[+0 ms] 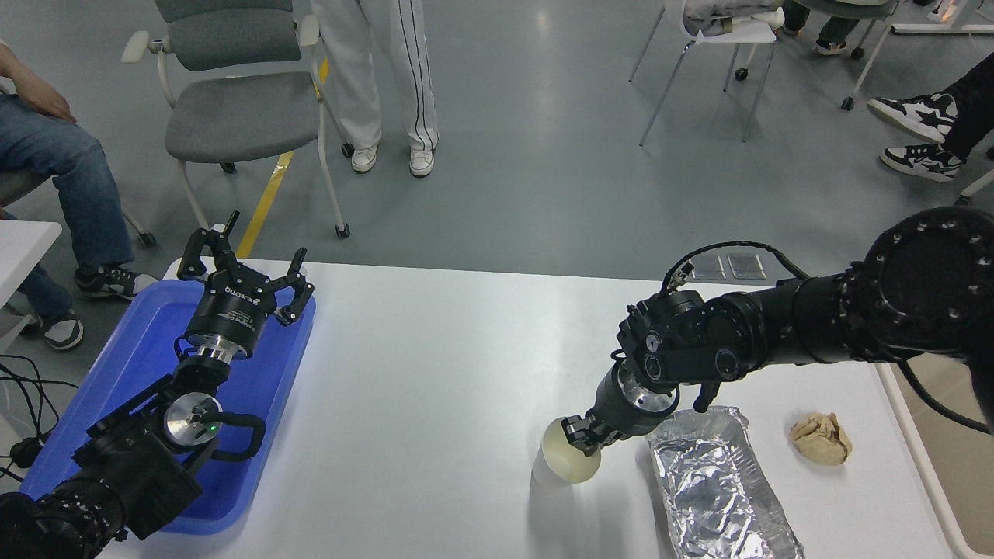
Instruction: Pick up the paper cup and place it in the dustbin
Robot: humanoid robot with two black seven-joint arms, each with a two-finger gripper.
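The small white paper cup [565,463] is near the table's front, just left of the foil tray, tilted so its cream inside faces the camera. My right gripper [580,440] reaches down from the right and is shut on the cup's far rim, with one finger inside the mouth. Part of the beige dustbin [961,466] shows past the table's right edge, below my right arm. My left gripper [242,258] stays parked, open, over the blue tray at the lower left.
A crinkled silver foil tray [718,485] lies right of the cup, and a crumpled brown paper ball [821,439] beyond it. The blue tray [147,341] fills the table's left end. Chairs and people's legs stand at the far side.
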